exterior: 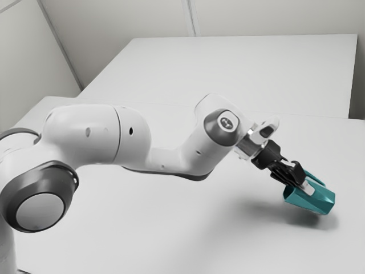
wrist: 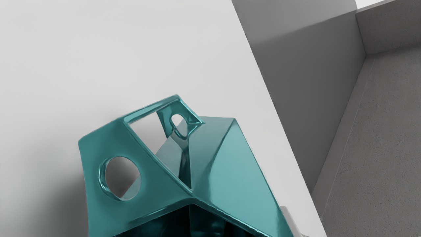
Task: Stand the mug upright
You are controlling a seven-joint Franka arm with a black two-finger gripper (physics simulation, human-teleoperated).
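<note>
The surface [exterior: 251, 240] is smooth, plain and near white, and it spreads beneath the arm [exterior: 177, 160] in the exterior view. Along its far side a thin seam runs across, and beyond that lies a second pale slab [exterior: 245, 68], narrower, with clean straight edges. Light gray walls [exterior: 114, 20] stand behind it; a dark line marks a corner toward the exterior view's left, and a narrow vertical strip [exterior: 192, 17] divides the back wall.

The teal mug [exterior: 312, 201] is tilted, neither upright nor flat, over the part of the surface toward the exterior view's right, with a soft shadow below it. The fingers [exterior: 308, 187] are closed on the mug, which has faceted sides and an angular handle [wrist: 111, 141] pierced by round holes. Its mouth faces the hand.

In the wrist view the surface's straight edge runs past the mug. Beyond that edge are a smooth gray panel [wrist: 302, 72] and a darker, speckled expanse [wrist: 378, 148].
</note>
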